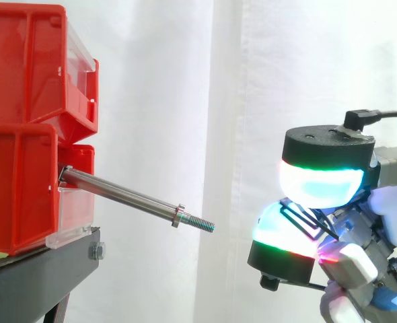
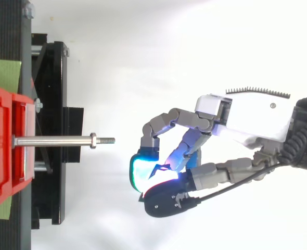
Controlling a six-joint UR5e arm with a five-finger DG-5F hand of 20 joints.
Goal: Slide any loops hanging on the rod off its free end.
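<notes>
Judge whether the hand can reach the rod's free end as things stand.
Probably yes: only open space lies between the hand, pinching a black loop, and the threaded tip of the rod.

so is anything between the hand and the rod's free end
Nothing visible: open air separates the hand from the threaded free end of the rod. The rod looks bare; the hand seems to pinch a thin black loop.

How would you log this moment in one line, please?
rod: bare | hand: beyond free end, pinching thin black loop | step: loop off rod
</notes>
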